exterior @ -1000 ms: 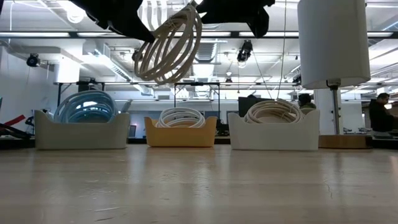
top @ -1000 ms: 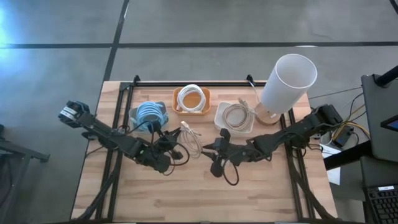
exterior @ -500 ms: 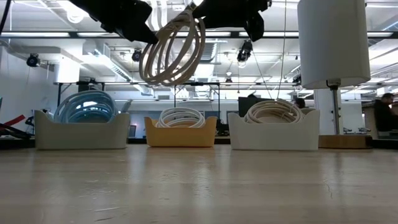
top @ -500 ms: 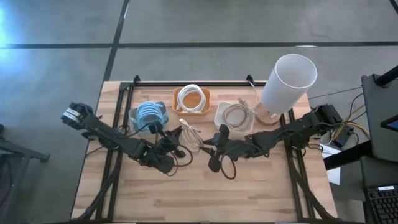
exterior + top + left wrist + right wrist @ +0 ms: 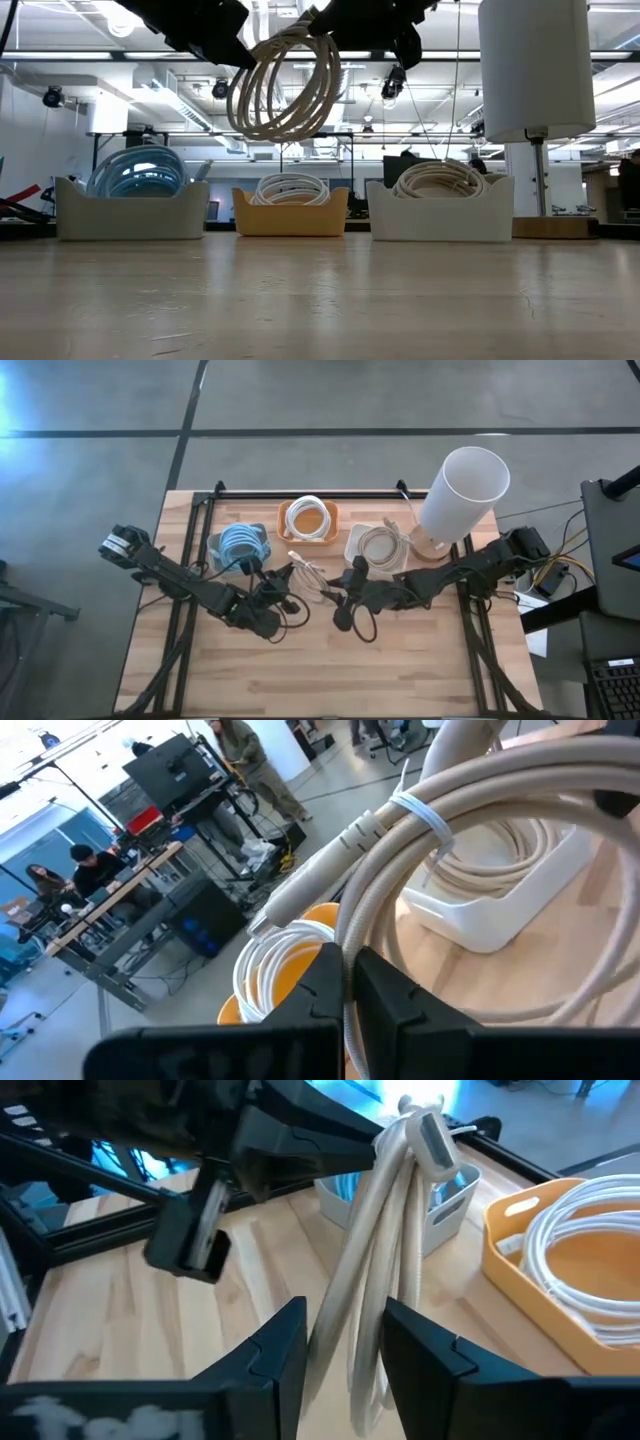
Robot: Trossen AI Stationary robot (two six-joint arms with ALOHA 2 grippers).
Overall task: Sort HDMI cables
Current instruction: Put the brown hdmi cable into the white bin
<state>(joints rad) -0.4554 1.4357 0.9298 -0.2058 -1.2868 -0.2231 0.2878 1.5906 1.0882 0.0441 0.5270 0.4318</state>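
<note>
Left-handed hold on one beige coil (image 5: 285,85), hanging in the air above the middle of the desk (image 5: 300,670), just near of the bins. Clamped at its left side by the left pincer (image 5: 285,582), with a strand pinched between the dark fingers (image 5: 390,1000). Not yet gripped from the right by the right pincer (image 5: 345,1320), which is part open around several loops at once.

Belongs, by colour, in the white bin (image 5: 352,550) on the right, already holding beige cable. Not in the orange bin (image 5: 283,520) with its white coil, nor the grey bin (image 5: 213,545) of blue ones at far left.

Likely trouble from here:
- Pulling apart with both grips tight: could stretch the loops, or drag the plug end against its tie.
- Letting go on the left too early, with only a loose hold on the right: coil slips and falls to the desk, short of any bin.
- Hooking a hanging loop over the orange bin's rim on the way across, tipping or shoving it.
- Swinging wide to the right: risks knocking the tall white lamp (image 5: 462,485) just beyond the white bin.
</note>
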